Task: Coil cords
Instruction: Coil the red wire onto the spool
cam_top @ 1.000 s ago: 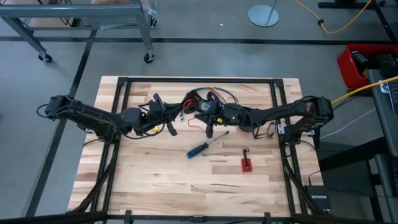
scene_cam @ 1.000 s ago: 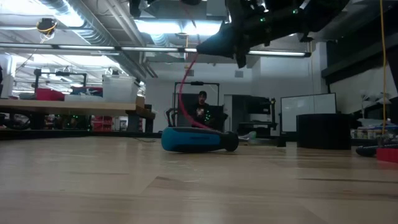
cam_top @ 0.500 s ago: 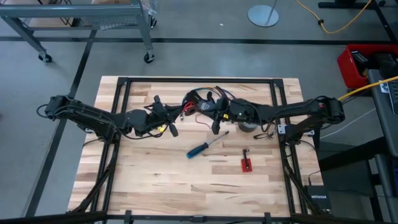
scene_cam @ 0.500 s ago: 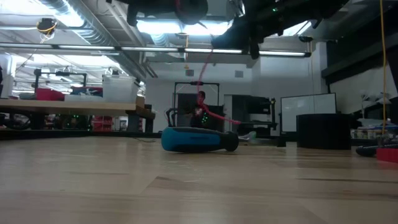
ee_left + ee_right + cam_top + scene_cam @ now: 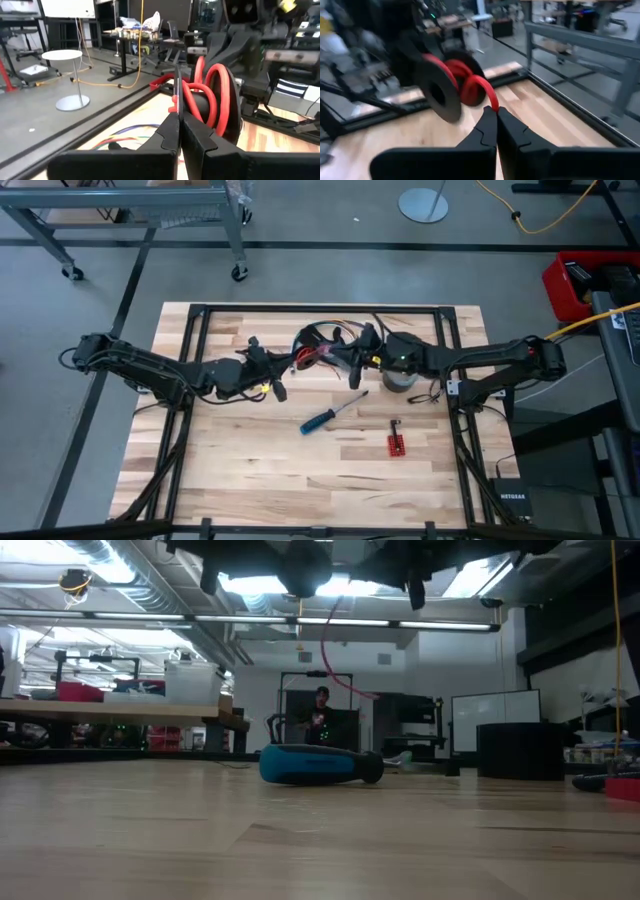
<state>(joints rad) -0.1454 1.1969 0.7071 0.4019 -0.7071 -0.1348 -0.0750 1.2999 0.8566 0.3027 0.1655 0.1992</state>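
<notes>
A small black coil (image 5: 437,95) wound with red cord (image 5: 212,102) hangs above the middle of the table's far half (image 5: 315,350). My left gripper (image 5: 293,363) comes at it from the table's left and is shut on it. My right gripper (image 5: 345,363) comes from the right and is shut on the red cord's loose part. In the low view a slack stretch of red cord (image 5: 340,670) curves down below the coil, clear of the tabletop. My left gripper (image 5: 179,117) pinches a thin black edge of the coil (image 5: 178,92) between its two fingers, pointing level from the table's left. The coil is lifted clear of the table, with the red windings beyond the fingertips. My right gripper (image 5: 496,111) pinches the red cord (image 5: 493,102) between its two fingertips, close to where the cord leaves the coil. It points about level from the table's right. The cord arcs from the fingertips up onto the windings.
A blue-handled screwdriver (image 5: 325,417) lies near the table's middle and a small red part (image 5: 397,444) lies to its right. A grey tape roll (image 5: 400,382) sits under my right arm. Loose coloured wires (image 5: 345,330) lie by the far edge. A person (image 5: 320,715) stands in the room behind.
My right gripper has risen and drawn back toward the table's right edge, still shut on the red cord. The cord's slack, which reached down to the screwdriver, has been lifted and now hangs in a short loop. My left gripper has tipped down a little with the coil.
</notes>
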